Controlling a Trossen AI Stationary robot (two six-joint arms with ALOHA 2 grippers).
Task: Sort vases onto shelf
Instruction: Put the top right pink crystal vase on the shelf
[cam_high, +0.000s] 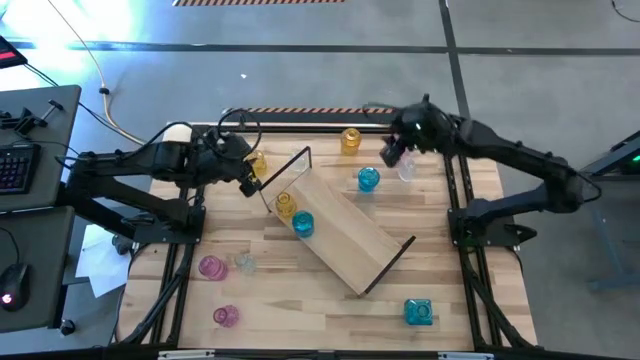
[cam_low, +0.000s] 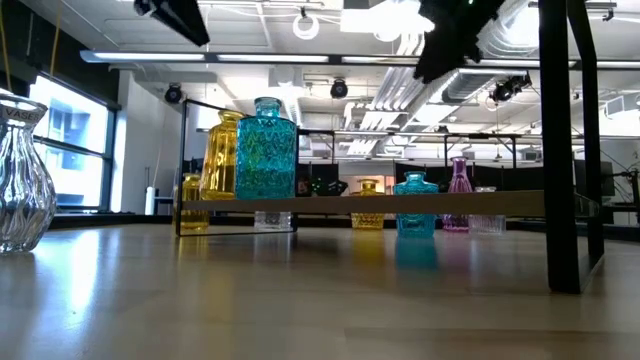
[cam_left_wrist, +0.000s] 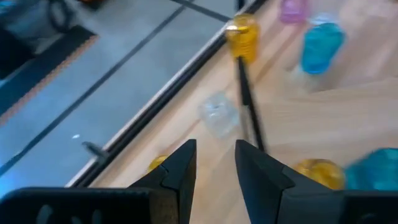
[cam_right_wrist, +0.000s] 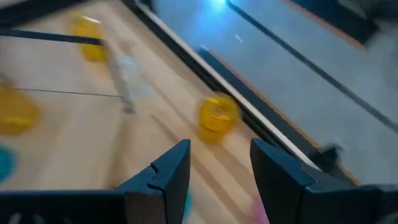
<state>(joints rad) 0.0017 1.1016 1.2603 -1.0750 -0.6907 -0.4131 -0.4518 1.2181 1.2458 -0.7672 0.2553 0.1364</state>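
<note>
Lying diagonally, shelf (cam_high: 345, 232), vases (cam_high: 293, 215) upright

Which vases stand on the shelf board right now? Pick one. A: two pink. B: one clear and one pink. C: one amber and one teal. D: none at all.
C: in the high view an amber vase and a teal vase stand side by side at the left end of the shelf, while the pink ones sit off it on the tabletop.
</note>
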